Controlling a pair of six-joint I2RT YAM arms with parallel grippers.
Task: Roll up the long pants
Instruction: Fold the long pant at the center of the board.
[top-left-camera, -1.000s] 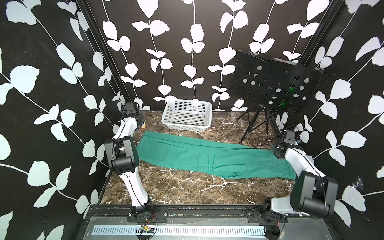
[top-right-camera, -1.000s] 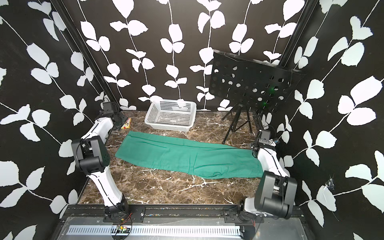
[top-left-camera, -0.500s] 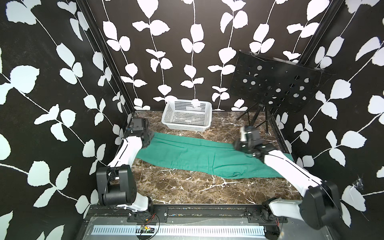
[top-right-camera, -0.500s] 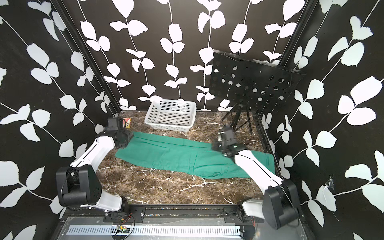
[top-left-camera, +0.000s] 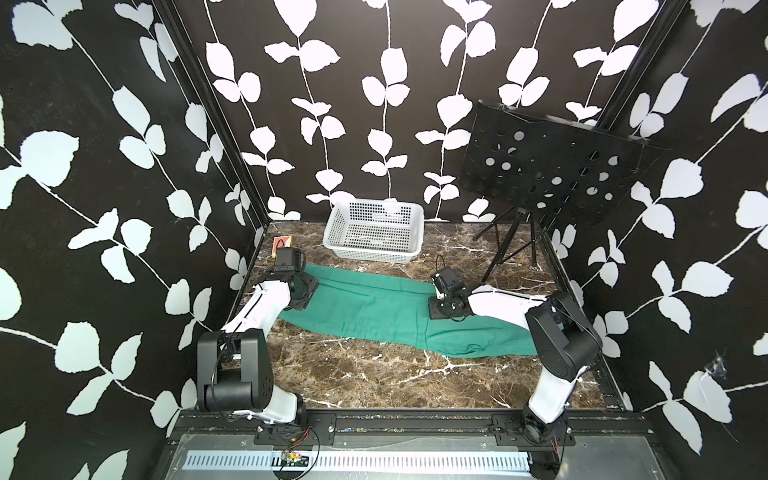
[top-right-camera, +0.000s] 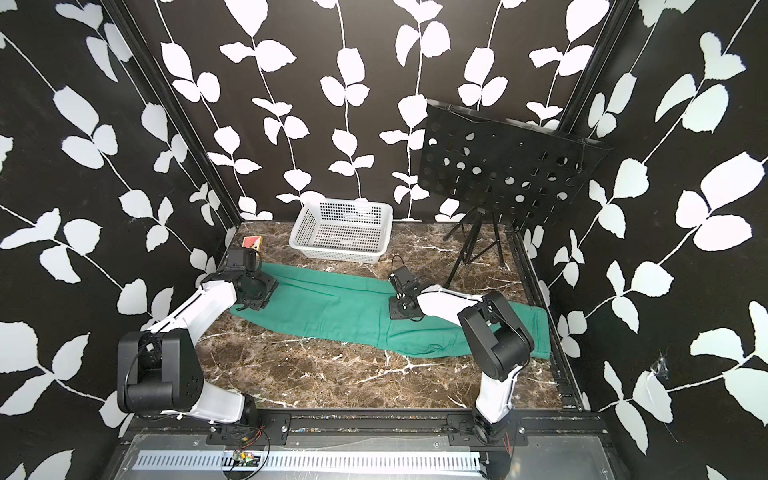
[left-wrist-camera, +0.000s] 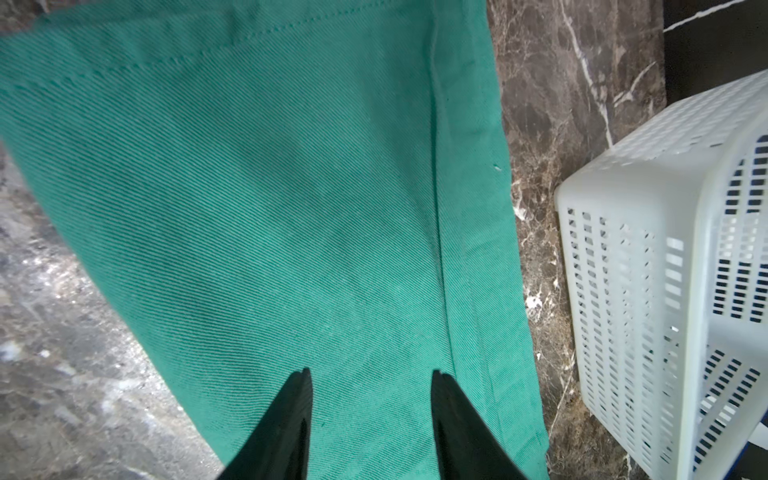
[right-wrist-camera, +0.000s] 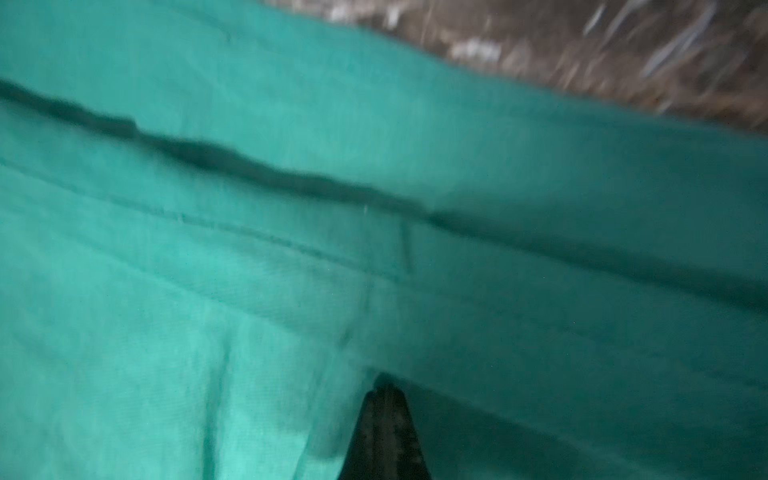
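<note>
Pants (top-left-camera: 374, 307), teal-green, spread flat across the marble table (top-left-camera: 365, 374) in front of the white basket (top-left-camera: 376, 252). Left gripper (left-wrist-camera: 370, 374): fingers apart, tips above the cloth beside a lengthwise seam. Right gripper (right-wrist-camera: 384, 390): fingers closed together at mid-garment, tips against fabric; whether cloth is pinched cannot be told.

My left arm (top-left-camera: 266, 309) and right arm (top-left-camera: 498, 305) wear smooth white shells between bulky black joint housings (top-left-camera: 235, 374). A thin black cable (top-left-camera: 437, 262) loops above my right wrist. My left fingers (left-wrist-camera: 286, 424) are 2 black tapering wedges. Red and black wires (top-left-camera: 302, 441) trail at my left base.
</note>
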